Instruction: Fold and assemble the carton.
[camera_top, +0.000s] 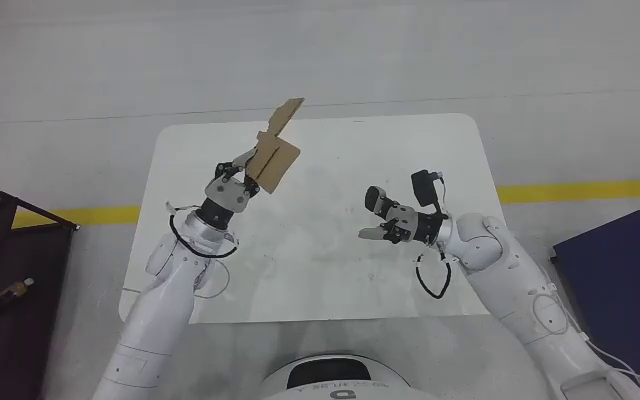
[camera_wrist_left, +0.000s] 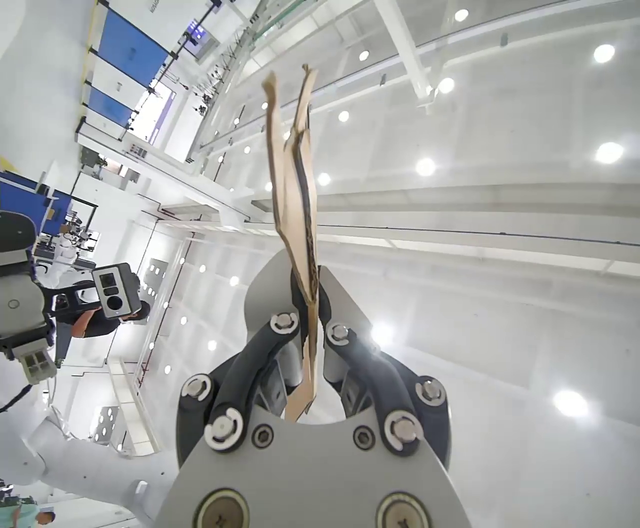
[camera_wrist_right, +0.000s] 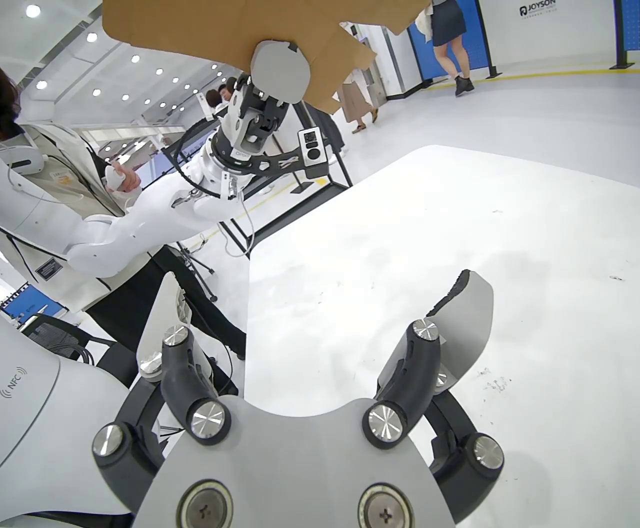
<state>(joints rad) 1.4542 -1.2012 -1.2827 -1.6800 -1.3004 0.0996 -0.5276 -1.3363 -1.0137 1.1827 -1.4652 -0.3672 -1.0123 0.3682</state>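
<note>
Left gripper (camera_wrist_left: 310, 300) pinches the flattened carton (camera_wrist_left: 292, 200) above the scuffed white table (camera_top: 330, 270); right gripper (camera_wrist_right: 320, 287) spread; grey floor (camera_top: 300, 60), yellow line (camera_top: 570, 190).

This is a large, bright robotics test hall, not a home or a shop. A high white ceiling (camera_wrist_left: 500, 225) spans the room, with rows of round recessed lights (camera_wrist_left: 425, 166) and heavy white steel beams (camera_wrist_left: 407, 55). The smooth pale grey floor (camera_top: 300, 50) carries a yellow marking stripe (camera_top: 570, 190). Tall blue partition panels (camera_wrist_left: 132, 55) stand at the far side. A plain white bench with rounded corners (camera_top: 330, 270) stands on the open floor.
</note>
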